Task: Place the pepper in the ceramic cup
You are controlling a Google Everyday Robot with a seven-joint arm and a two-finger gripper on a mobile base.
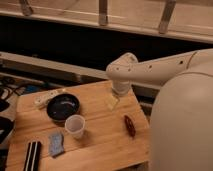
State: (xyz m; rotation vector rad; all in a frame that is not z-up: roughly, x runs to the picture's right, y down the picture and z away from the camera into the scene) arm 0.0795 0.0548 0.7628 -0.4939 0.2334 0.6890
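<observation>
Fingers point(118, 92) are at the far edge of the worktop point(102, 142), nearer its right corner, pointing straight down under my wrist housing. Can't tell how far apart they are, or whether they have hold of anything; the wrist blocks that. There is a pale yellow piece directly below the wrist housing; whether it is part of my gripper or a separate thing can't be told either, nor can any contact between it and the fingers. The pepper point(130, 125) is on the worktop close to the right edge, toward the near right corner, lying flat with its long axis running roughly far to near. It sits clear of my gripper and well apart from the ceramic cup point(75, 125). The cup stands upright, mouth up, around the middle of the worktop and a bit left of centre, just beside the near rim of a black bowl point(63, 106); touching or not, can't tell. The bowl sits toward the far left corner, with a white strip-like object point(49, 97) along the left part of the far edge behind it. A blue-grey pad point(56, 144) lies near the near edge, left of the cup, and a black striped object point(33, 155) lies at the near left corner. My arm point(160, 67) reaches in from the right, above the worktop.
</observation>
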